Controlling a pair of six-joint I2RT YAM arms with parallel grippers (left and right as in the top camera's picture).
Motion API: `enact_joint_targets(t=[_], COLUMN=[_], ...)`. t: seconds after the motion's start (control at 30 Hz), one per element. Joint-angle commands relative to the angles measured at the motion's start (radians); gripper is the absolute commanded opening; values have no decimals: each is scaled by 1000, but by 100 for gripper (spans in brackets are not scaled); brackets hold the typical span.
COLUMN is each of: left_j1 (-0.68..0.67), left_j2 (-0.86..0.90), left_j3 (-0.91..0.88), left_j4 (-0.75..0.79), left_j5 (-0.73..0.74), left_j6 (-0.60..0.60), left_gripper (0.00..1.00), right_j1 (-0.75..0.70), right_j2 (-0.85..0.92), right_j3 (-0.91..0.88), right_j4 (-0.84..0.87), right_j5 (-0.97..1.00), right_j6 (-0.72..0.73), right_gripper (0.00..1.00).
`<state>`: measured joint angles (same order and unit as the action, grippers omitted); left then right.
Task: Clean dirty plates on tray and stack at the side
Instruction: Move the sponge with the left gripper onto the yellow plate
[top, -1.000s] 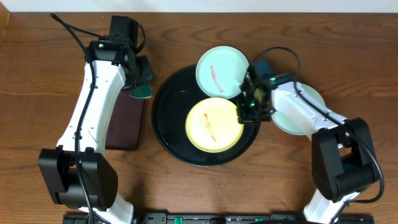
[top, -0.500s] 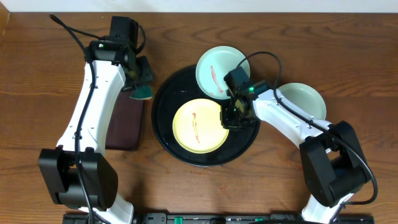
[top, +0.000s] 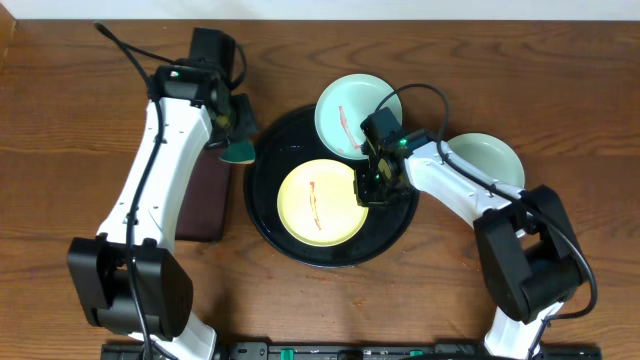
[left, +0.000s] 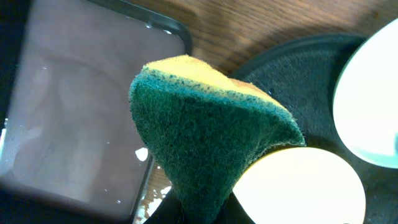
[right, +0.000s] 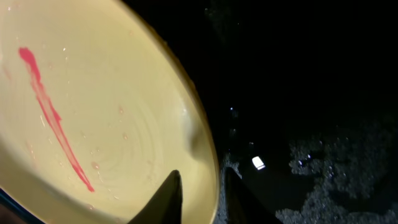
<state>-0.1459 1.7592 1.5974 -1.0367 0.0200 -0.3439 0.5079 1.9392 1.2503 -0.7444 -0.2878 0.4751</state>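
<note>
The pale yellow plate with a thin red smear lies on the black tray. My right gripper is closing on its right rim, and in the right wrist view the fingers straddle the edge of the yellow plate. A turquoise plate with a red smear rests on the tray's far rim. A second turquoise plate sits on the table at the right. My left gripper is shut on a green and yellow sponge, held over the tray's left edge.
A dark brown rectangular tray lies left of the black tray, below my left arm, and also shows in the left wrist view. Cables run behind both arms. Bare wood table lies all round.
My right gripper has dragged the yellow plate leftwards across the tray, then stopped. My left arm has shifted slightly right with the sponge, toward the tray.
</note>
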Motion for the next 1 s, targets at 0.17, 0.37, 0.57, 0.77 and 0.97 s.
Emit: enact_joint_targets(t=[0.17,0.37,0.57,0.77,0.97], left_j1=[-63,-102,-107,-120,-149], left_j2=[1,3,5,18,35], left_j3=[-45,-93,-104,-122,-193], left_j4=[-17,-1,6,14,94], left_j5=[3,3,24,77,87], left_j6=[-5,-5,-5,-6,-10], left_gripper=[7,7,8,7,7], right_j1=[-5,-5,-11,-12,-11], right_j2=[10,41,43,43,43], right_j3=[-2,-2,-2,-2,-2], right_j4=[29,36,39,37,38], right_j5=[3,-8,-17,-16,-16], right_j6=[18,18,18,18,18], right_gripper=[1,2,9,1,1])
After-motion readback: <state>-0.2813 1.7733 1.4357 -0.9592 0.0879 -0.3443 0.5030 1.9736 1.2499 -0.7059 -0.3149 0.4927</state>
